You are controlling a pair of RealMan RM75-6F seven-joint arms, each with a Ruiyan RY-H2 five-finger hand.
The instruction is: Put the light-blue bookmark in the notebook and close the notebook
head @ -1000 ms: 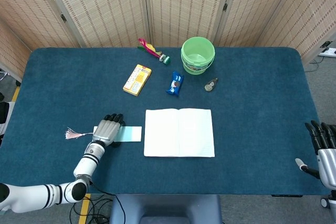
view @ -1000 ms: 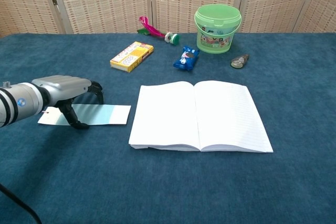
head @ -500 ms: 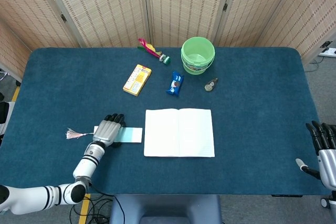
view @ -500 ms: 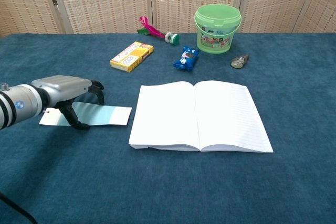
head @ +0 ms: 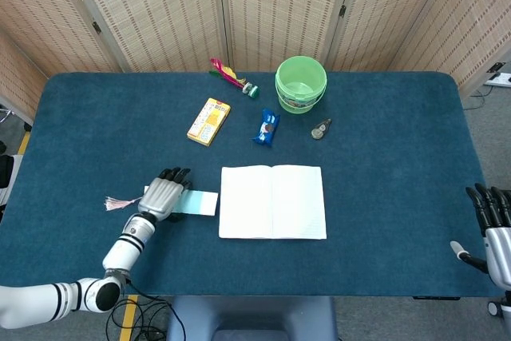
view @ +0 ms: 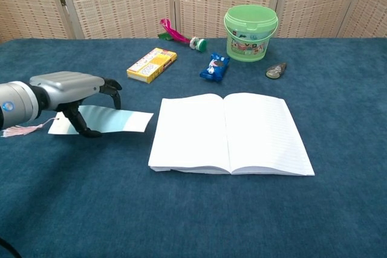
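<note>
The open notebook (head: 272,202) (view: 230,132) lies flat in the middle of the blue table, white pages up. Just left of it, my left hand (head: 164,195) (view: 69,89) pinches the light-blue bookmark (head: 200,203) (view: 118,120) near its middle. The bookmark looks raised a little off the cloth. Its right end nearly reaches the notebook's left edge, and its pink tassel (head: 120,202) (view: 21,130) trails off to the left. My right hand (head: 493,229) hangs at the table's right edge with fingers apart, holding nothing.
Across the far half of the table are a green bucket (head: 301,84) (view: 250,32), a yellow box (head: 208,120) (view: 152,64), a blue snack packet (head: 267,127) (view: 214,67), a small grey object (head: 321,128) (view: 276,70) and a pink-feathered item (head: 231,77) (view: 175,33). Folding screens stand behind.
My left hand has lifted the bookmark slightly and carried it a little right toward the notebook. The tassel now shows in the chest view. The right hand has stayed put.
</note>
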